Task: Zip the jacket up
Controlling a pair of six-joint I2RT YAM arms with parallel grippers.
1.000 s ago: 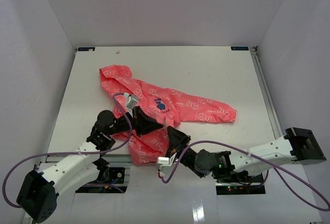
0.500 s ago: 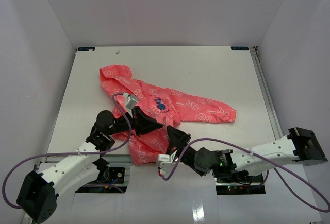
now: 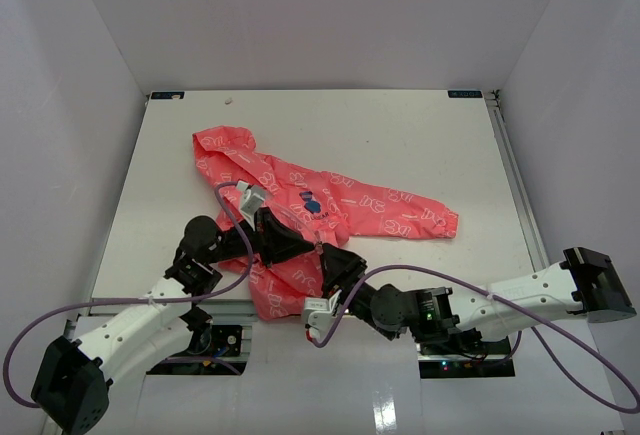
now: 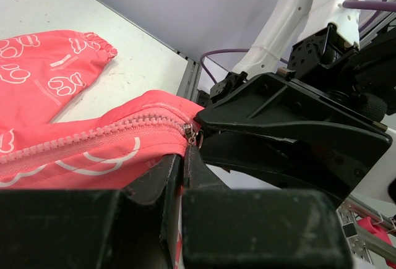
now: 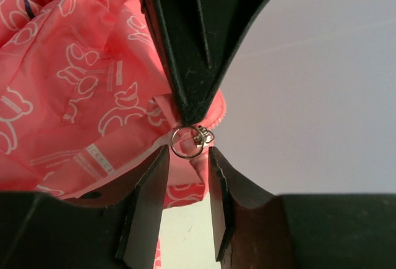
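Your right gripper (image 5: pixel 187 150) sits with jaws apart, the zipper pull (image 5: pixel 199 136) dead ahead just off its tips, beside the left gripper (image 4: pixel 182 164) clamped on the jacket (image 5: pixel 80 77), which spreads ahead-left.

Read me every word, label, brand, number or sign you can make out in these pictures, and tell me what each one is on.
No text here can be read with confidence.
Small white lettered strips in the print of the jacket: too blurred to read.
Dark-blue chest logo: too small to read.
Two blue stickers at the far corners of the table: too small to read.
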